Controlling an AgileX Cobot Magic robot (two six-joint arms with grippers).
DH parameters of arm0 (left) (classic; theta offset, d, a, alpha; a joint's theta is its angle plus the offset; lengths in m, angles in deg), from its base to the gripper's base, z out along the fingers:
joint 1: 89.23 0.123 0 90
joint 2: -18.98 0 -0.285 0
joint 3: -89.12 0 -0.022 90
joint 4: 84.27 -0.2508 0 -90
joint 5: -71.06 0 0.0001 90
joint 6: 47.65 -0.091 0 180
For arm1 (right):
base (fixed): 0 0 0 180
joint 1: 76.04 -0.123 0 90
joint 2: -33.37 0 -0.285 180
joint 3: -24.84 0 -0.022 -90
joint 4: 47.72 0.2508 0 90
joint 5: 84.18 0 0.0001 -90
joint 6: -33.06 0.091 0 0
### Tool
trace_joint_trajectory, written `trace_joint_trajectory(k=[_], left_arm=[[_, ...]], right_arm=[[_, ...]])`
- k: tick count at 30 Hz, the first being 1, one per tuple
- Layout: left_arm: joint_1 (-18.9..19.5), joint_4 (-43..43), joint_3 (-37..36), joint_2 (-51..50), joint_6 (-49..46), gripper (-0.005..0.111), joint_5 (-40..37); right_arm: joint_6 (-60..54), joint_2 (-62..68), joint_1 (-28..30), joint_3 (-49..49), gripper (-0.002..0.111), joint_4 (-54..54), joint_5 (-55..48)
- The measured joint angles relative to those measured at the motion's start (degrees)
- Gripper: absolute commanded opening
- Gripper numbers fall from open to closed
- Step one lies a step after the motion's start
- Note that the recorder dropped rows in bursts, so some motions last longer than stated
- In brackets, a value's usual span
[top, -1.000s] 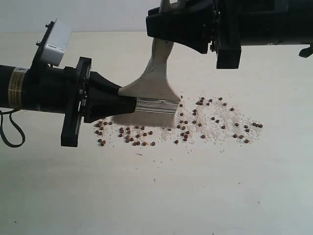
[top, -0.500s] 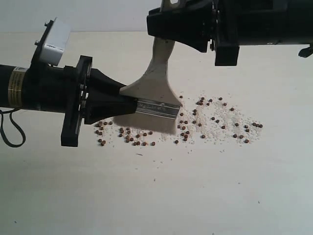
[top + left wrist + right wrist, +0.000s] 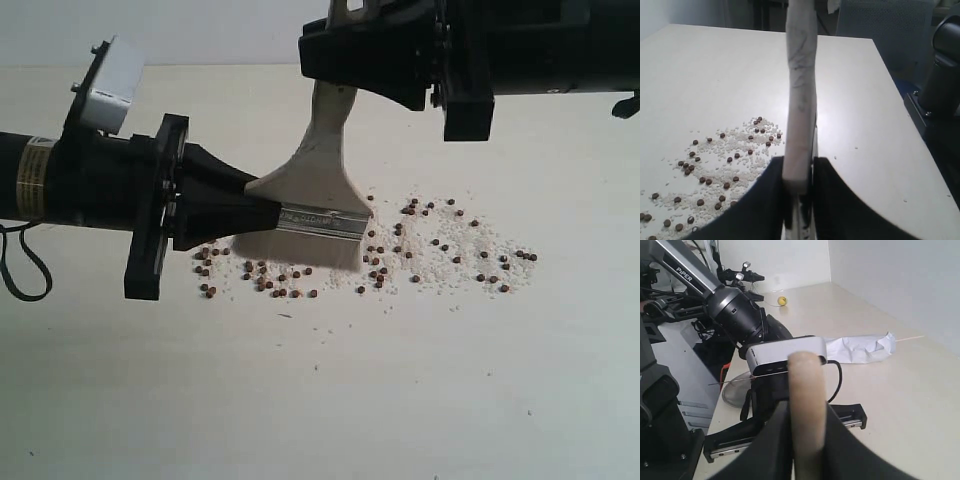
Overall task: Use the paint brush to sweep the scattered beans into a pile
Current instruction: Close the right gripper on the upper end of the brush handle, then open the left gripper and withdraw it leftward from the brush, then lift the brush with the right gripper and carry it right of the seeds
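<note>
**A:** In the exterior view, where is the wide flat paint brush with the cream wooden handle, silver ferrule and whitish bristles?

**B:** It stands roughly upright over the pale table, with its bristles in the air above the tiny round reddish-brown beans. These lie in a band, mixed with fine white crumbs, on both sides of it. The black left gripper is closed on the end of the ferrule. The black right gripper clamps the top of the handle.

**A:** And the left wrist view?

**B:** The paint brush shows edge-on, and the left gripper has its jaws pressed against both flat faces. The beans are scattered on the table to one side of the brush.

**A:** The right wrist view?

**B:** The right gripper squeezes the rounded handle of the paint brush between narrow-set jaws. A crumpled white sheet lies on the table beyond.
</note>
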Motion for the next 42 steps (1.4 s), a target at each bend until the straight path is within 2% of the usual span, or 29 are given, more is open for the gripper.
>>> trace_joint_trajectory(k=[2,8,14,19,23,24,26,27,32,36,42], left_arm=[[0.0,0.1,0.0,0.0,0.0,0.008,0.0],[0.1,0.2,0.0,0.0,-0.5,0.046,0.1],[0.2,-1.2,0.0,0.0,2.7,0.05,0.2],[2.7,-2.5,0.0,1.7,7.4,0.05,0.2],[4.6,-4.8,0.0,4.4,9.3,0.05,0.3],[4.9,-4.8,0.0,4.5,9.5,0.042,0.5],[5.8,-4.7,-0.1,4.9,11.9,0.006,0.5],[6.4,-4.6,-0.1,5.2,13.4,0.0,0.5],[9.8,0.9,-0.1,8.3,23.5,0.0,0.5],[10.4,5.7,-2.3,13.7,27.1,0.0,-0.4],[10.4,7.7,-8.8,25.7,29.8,0.0,-12.1]], right_arm=[[-0.1,0.0,0.0,0.0,0.0,0.0,0.0],[0.0,0.0,0.0,0.0,0.0,0.4,0.8],[0.5,0.0,0.0,0.0,0.0,0.4,1.4],[1.6,0.0,0.0,0.0,0.0,0.5,3.8],[2.2,0.0,0.0,0.0,0.0,0.6,7.6],[2.4,-0.1,0.0,0.0,0.0,0.6,8.8],[5.3,-1.5,0.0,0.0,0.0,0.7,14.7],[7.1,-2.2,0.0,0.0,0.0,0.7,17.3],[20.0,-12.0,0.0,-0.5,0.0,0.3,34.7],[24.4,-21.7,0.0,-7.2,0.0,1.1,43.1],[25.1,-30.0,0.0,-14.9,0.0,1.2,53.7]])
